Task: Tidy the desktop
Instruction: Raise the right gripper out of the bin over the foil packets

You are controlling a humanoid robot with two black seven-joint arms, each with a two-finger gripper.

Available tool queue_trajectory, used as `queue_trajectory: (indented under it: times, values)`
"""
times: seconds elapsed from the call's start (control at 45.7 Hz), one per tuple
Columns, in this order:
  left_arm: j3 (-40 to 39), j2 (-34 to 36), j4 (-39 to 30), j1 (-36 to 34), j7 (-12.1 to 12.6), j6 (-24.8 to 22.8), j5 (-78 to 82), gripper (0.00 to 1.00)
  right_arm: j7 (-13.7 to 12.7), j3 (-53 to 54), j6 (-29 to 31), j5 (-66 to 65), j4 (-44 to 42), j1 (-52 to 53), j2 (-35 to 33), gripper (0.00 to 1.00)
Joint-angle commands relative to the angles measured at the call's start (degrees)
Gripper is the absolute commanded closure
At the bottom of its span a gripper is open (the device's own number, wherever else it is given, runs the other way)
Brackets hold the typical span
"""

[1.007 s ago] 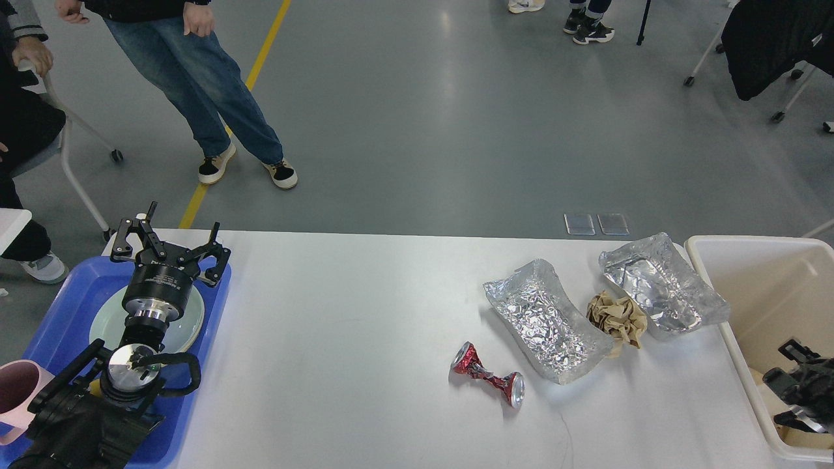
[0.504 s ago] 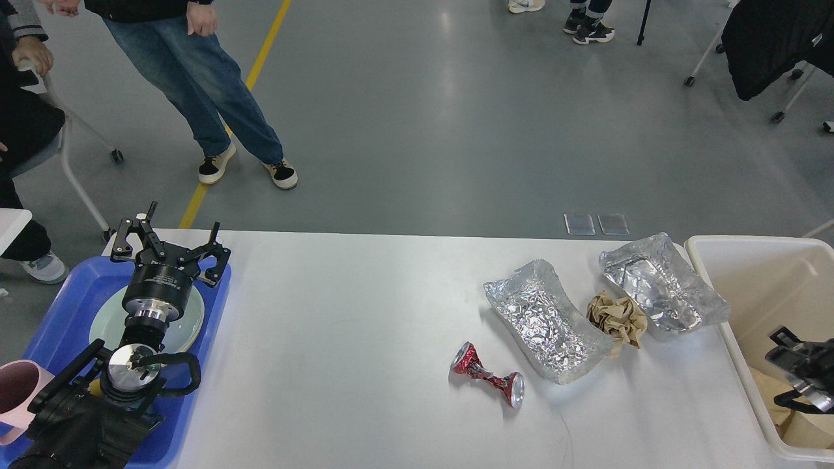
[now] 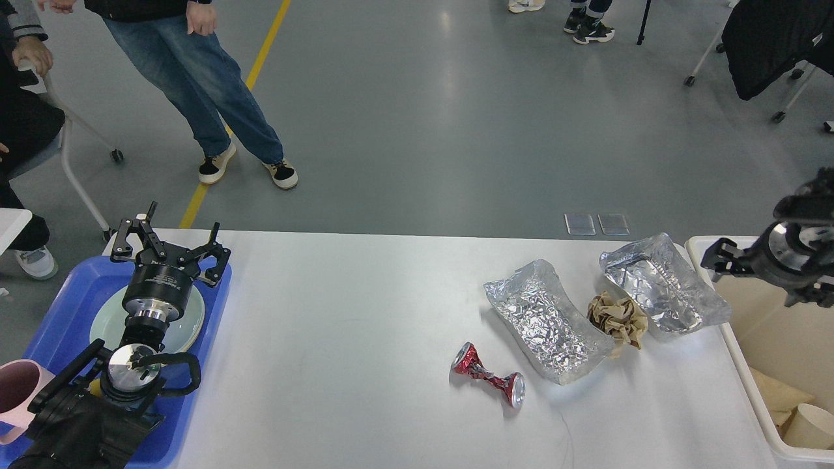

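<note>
The white desktop point(image 3: 358, 339) holds a crushed red can point(image 3: 488, 376), two crumpled foil trays point(image 3: 547, 319) point(image 3: 661, 286) and a ball of brown paper point(image 3: 616, 318) between them. My left gripper point(image 3: 171, 242) is open and empty above a pale green plate point(image 3: 190, 326) on the blue tray point(image 3: 58, 306). My right gripper point(image 3: 723, 257) hangs raised over the far left rim of the cream-white bin point(image 3: 739, 355), just right of the far foil tray. Its fingers are dark and can be told apart.
A pink mug point(image 3: 16, 391) stands at the tray's near left. The bin holds a paper cup point(image 3: 808, 423) and brown paper point(image 3: 778, 394). People stand beyond the table's far left; chairs are on the floor at left and far right.
My right gripper has risen out of the bin and moved toward its far left rim. The paper cup and brown paper in the bin now show. The left arm has not moved.
</note>
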Motion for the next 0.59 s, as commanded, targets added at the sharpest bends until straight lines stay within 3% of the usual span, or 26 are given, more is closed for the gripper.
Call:
queue_trajectory:
  times: [0.0,0.109,0.219,0.416,0.569]
  values:
    - [0.00,0.00,0.00,0.00,0.00,0.00,0.00,0.04,-0.17,-1.17,12.91,0.23,4.76,11.19,3.38,0.00]
    - [0.00,0.00,0.00,0.00,0.00,0.00,0.00,0.04,-0.17,-0.91,23.73,0.32,8.28,18.83,7.25,0.00]
    - [0.00,0.00,0.00,0.00,0.00,0.00,0.00,0.04,-0.17,-0.30,29.63,0.49,13.37,27.80,8.14,0.00]
    - [0.09,0.09,0.00,0.00,0.00,0.00,0.00,0.04,-0.17,2.34,30.96,0.67,30.51,43.27,6.73,0.00]
    - [0.09,0.09,0.00,0.00,0.00,0.00,0.00,0.04,-0.17,1.81,30.08,2.69,35.44,49.17,5.76,0.00]
